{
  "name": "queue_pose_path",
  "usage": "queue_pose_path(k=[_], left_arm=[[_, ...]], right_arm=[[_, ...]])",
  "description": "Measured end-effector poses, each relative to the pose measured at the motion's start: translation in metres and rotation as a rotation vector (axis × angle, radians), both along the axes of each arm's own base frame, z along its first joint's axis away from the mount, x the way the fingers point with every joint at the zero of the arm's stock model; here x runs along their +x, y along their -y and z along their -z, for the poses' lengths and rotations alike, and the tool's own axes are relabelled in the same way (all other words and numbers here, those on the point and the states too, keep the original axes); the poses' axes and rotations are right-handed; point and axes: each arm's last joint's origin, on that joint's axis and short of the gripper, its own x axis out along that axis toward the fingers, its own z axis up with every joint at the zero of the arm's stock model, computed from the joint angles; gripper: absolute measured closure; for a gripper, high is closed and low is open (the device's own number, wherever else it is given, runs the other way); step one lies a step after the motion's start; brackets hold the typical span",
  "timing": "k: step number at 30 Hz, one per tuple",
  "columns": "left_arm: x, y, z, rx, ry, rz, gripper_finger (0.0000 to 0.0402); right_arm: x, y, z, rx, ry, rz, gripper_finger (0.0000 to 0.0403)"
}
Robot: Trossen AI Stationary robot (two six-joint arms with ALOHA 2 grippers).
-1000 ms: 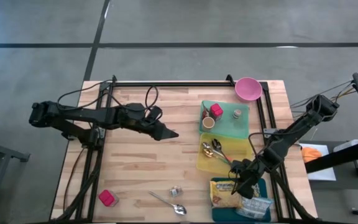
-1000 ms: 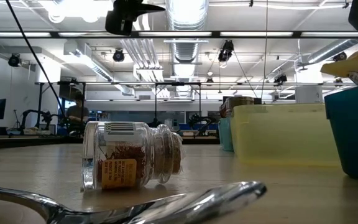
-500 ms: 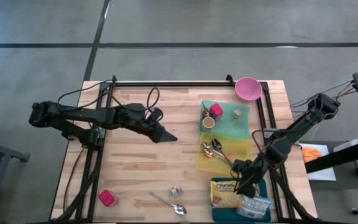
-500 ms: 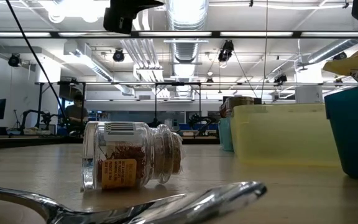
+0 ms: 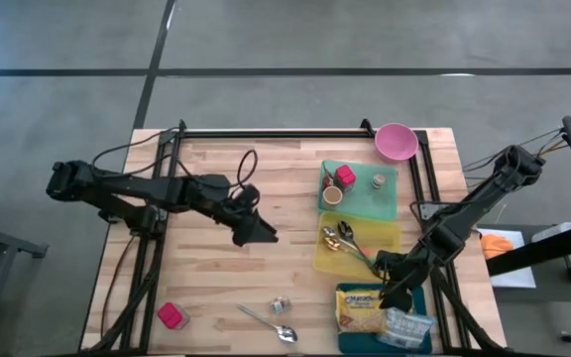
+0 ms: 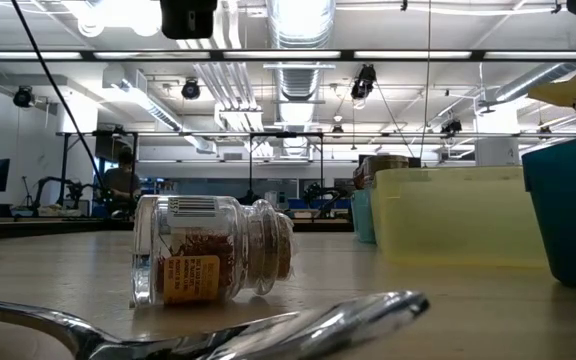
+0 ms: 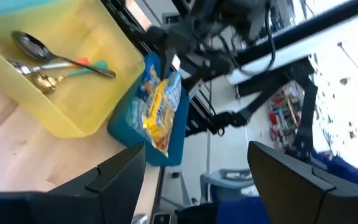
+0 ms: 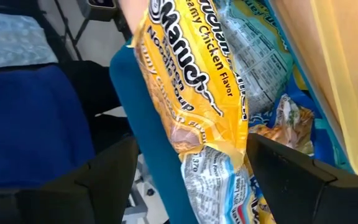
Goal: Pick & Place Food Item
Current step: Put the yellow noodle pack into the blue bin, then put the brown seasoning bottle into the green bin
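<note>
Sitting in the teal bin (image 5: 350, 342) at the table's near right corner is the noodle packet (image 5: 360, 309), a yellow chicken-flavour soup pack, lying against clear bags beside it. The right gripper (image 5: 389, 290) hangs right over the bin's edge, fingers spread wide with nothing between them. In the right wrist view the noodle packet (image 8: 194, 106) fills the gap ahead of the two dark fingers (image 8: 73, 183), but neither one touches it, so it's loose in the bin.

The left gripper (image 5: 258, 234) is moving over bare wood near the middle of the table (image 5: 206, 288), fingers also wide and empty, well apart from the bin.

Next to the teal bin is a yellow bin (image 5: 327, 260) with spoons (image 5: 345, 238) in it. A small jar (image 6: 213, 262) lies on its side near the front edge, just beside another spoon (image 5: 271, 325).
</note>
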Motion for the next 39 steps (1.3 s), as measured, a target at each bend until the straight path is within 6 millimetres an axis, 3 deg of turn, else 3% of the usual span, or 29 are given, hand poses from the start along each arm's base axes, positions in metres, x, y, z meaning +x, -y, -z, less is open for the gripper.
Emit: queue_pose_path(k=[8,15,20,28,34,39], left_arm=[[0.007,0.031,-0.010,0.139,-0.140,0.154,0.0115],[0.029,0.058,-0.018,0.310,-0.261,0.265,0.0115],[0.050,0.075,0.001,0.356,-0.339,0.321,0.0115],[0.068,0.096,0.038,0.361,-0.437,0.356,0.0115],[0.069,0.117,0.053,0.366,-0.465,0.361,0.0115],[0.063,0.132,0.054,0.428,-0.447,0.359,0.0115]], right_arm=[[-0.007,0.005,-0.012,0.067,0.009,0.015,0.0108],[-0.010,0.008,-0.018,0.091,0.031,0.018,0.0108],[-0.008,0.010,-0.018,0.045,0.089,0.018,0.0108],[0.009,0.019,-0.027,-0.070,0.340,0.106,0.0108],[0.016,0.025,-0.029,-0.102,0.395,0.114,0.0108],[0.016,0.025,-0.029,-0.129,0.418,0.080,0.0108]])
